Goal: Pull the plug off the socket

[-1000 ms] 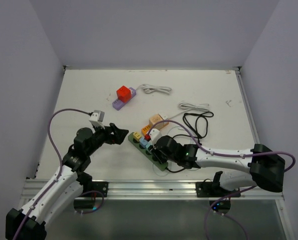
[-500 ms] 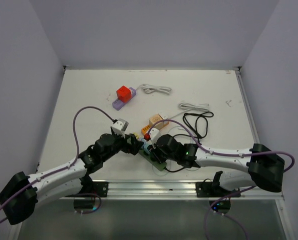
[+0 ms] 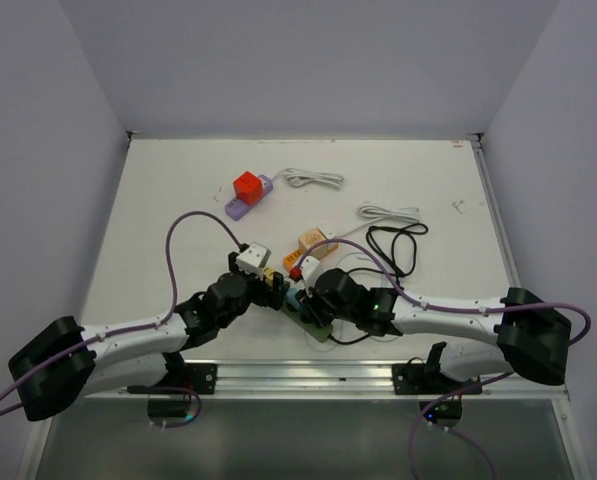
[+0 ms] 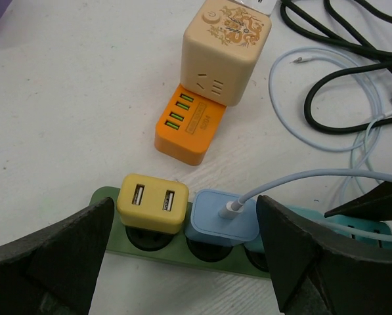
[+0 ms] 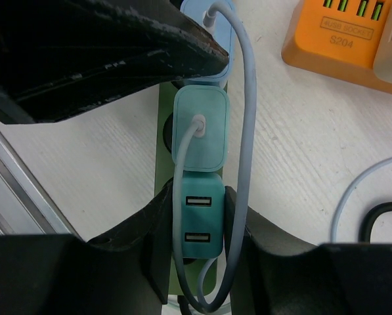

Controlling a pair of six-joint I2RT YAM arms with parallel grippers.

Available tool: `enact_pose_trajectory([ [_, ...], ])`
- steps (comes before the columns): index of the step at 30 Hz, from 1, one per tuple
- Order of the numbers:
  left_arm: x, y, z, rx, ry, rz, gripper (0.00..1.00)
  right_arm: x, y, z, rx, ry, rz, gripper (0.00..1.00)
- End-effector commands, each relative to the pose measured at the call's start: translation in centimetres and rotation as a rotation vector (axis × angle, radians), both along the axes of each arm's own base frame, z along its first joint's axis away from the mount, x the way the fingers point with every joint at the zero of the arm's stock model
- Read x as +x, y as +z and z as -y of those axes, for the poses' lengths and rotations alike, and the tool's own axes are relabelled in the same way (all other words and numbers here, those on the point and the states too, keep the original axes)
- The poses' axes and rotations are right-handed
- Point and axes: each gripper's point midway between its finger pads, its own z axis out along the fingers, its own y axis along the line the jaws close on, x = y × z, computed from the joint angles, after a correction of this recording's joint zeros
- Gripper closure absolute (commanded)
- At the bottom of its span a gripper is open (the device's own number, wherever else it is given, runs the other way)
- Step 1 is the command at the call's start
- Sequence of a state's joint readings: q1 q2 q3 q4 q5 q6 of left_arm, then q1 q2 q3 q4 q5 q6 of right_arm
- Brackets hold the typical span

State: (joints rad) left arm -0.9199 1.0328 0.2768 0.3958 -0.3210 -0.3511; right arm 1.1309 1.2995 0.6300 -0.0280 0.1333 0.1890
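**A:** Left gripper (image 4: 182, 226) is spread wide over the long green plastic power strip (image 4: 163, 254). Its fingers bracket the square yellow two-port plug (image 4: 152, 202) and the pale blue plug (image 4: 223, 220) with the white cable.

**B:** And the right gripper (image 5: 201, 216)?

**A:** Pinched narrow on the teal two-port plug (image 5: 202, 230), further along the strip. The strip lies diagonally by the counter's near edge, about midway along it.

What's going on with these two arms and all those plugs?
Two robot arms are working on a green power strip. The right gripper grips a teal plug seated in it. The left gripper hangs open over the yellow plug and light blue plug. None of these is out yet.
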Motion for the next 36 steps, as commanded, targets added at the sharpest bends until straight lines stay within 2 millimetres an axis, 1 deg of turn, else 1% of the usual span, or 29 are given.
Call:
enact_pose_trajectory([
  [1, 1.4, 2.7, 1.0, -0.02, 0.019, 0.126, 0.07, -0.8, 1.1, -1.2, 0.069, 0.055, -0.016, 1.0],
  [2, 1.3, 2.6, 1.1, -0.023, 0.015, 0.133, 0.07, -0.8, 1.1, -1.1, 0.066, 0.055, -0.016, 1.0],
  [3, 1.1, 3.1, 1.6, -0.046, 0.004, 0.152, 0.07, -0.9, 1.1, -1.2, 0.065, 0.057, -0.017, 1.0],
  [6, 0.5, 2.1, 2.0, -0.04, -0.013, 0.148, 0.08, -0.7, 1.6, -1.4, 0.075, 0.057, -0.01, 1.0],
  [7, 0.4, 1.5, 2.1, -0.034, -0.013, 0.139, 0.08, -0.8, 1.7, -1.4, 0.079, 0.06, -0.011, 1.0],
  [9, 0.1, 0.9, 2.4, -0.039, -0.013, 0.126, 0.1, -0.7, 2.1, -1.7, 0.089, 0.065, -0.008, 1.0],
  [10, -0.1, -0.1, 2.2, -0.038, -0.007, 0.101, 0.11, -0.9, 1.8, -1.3, 0.069, 0.065, -0.018, 1.0],
  [12, -0.4, -0.8, 2.2, -0.048, 0.008, 0.082, 0.13, -0.9, 1.9, -1.4, 0.066, 0.072, -0.021, 1.0],
  [14, -0.7, -1.9, 1.6, -0.059, 0.038, 0.053, 0.15, -1.2, 1.9, -1.5, 0.069, 0.086, -0.04, 1.0],
  [15, -0.9, -2.0, 1.7, -0.071, 0.042, 0.052, 0.15, -1.3, 2.0, -1.7, 0.079, 0.089, -0.052, 1.0],
  [16, -1.2, -2.8, 1.3, -0.067, 0.051, 0.034, 0.15, -0.9, 2.0, -1.5, 0.085, 0.073, -0.056, 1.0],
  [17, -1.2, -3.0, 1.0, -0.068, 0.066, 0.033, 0.15, -1.7, 2.0, -1.8, 0.106, 0.107, -0.094, 1.0],
  [20, -1.8, -4.2, 0.4, -0.063, 0.093, 0.011, 0.16, -2.1, 2.0, -1.8, 0.146, 0.12, -0.144, 1.0],
  [21, -1.8, -4.2, 0.4, -0.063, 0.094, 0.014, 0.16, -2.3, 2.0, -1.9, 0.148, 0.128, -0.153, 1.0],
  [24, -2.2, -5.0, -0.1, -0.049, 0.104, 0.004, 0.16, -2.4, 1.7, -1.9, 0.148, 0.132, -0.174, 1.0],
  [26, -2.4, -5.5, -0.5, -0.041, 0.109, -0.003, 0.16, -2.1, 1.5, -1.9, 0.14, 0.12, -0.168, 1.0],
  [28, -2.5, -5.9, -0.7, -0.03, 0.115, -0.008, 0.16, -0.7, 1.3, -1.4, 0.102, 0.062, -0.117, 1.0],
  [30, -2.5, -6.3, -0.9, -0.016, 0.122, -0.014, 0.16, -0.1, 1.0, -0.9, 0.053, 0.019, -0.078, 1.0],
  [31, -2.5, -6.3, -0.9, -0.015, 0.124, -0.015, 0.16, 0.5, 1.2, -0.5, 0.017, -0.03, -0.011, 1.0],
  [33, -2.5, -6.7, -1.1, -0.006, 0.125, -0.018, 0.16, 0.3, 1.4, -0.7, -0.014, -0.036, 0.038, 1.0],
  [36, -2.4, -7.4, -1.2, 0.019, 0.136, -0.026, 0.16, 0.8, 1.3, -0.5, -0.057, -0.063, 0.087, 1.0],
])
